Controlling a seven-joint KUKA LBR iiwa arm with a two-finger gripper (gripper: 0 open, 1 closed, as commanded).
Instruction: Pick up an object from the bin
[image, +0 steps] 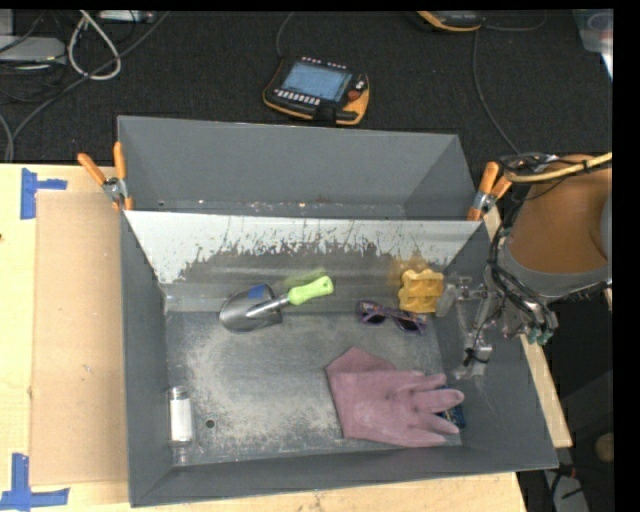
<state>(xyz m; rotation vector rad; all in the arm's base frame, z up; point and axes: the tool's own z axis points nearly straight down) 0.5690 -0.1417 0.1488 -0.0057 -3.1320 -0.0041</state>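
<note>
My gripper (477, 348) hangs at the bin's right side, just above the floor by the right wall. Directly below and to its left lies a pink rubber glove (388, 405), flat, with its finger ends pointing toward the gripper. A small blue thing (456, 417) peeks out from under the glove's finger ends. A pair of purple sunglasses (392, 316) lies to the gripper's upper left. Behind them a yellow blocky toy (420, 288) rests against the back wall.
A metal scoop with a green handle (272, 300) lies at the back, left of centre. A small white cylinder (180, 413) lies near the front left corner. The arm with its orange cover reaches in over the right rim.
</note>
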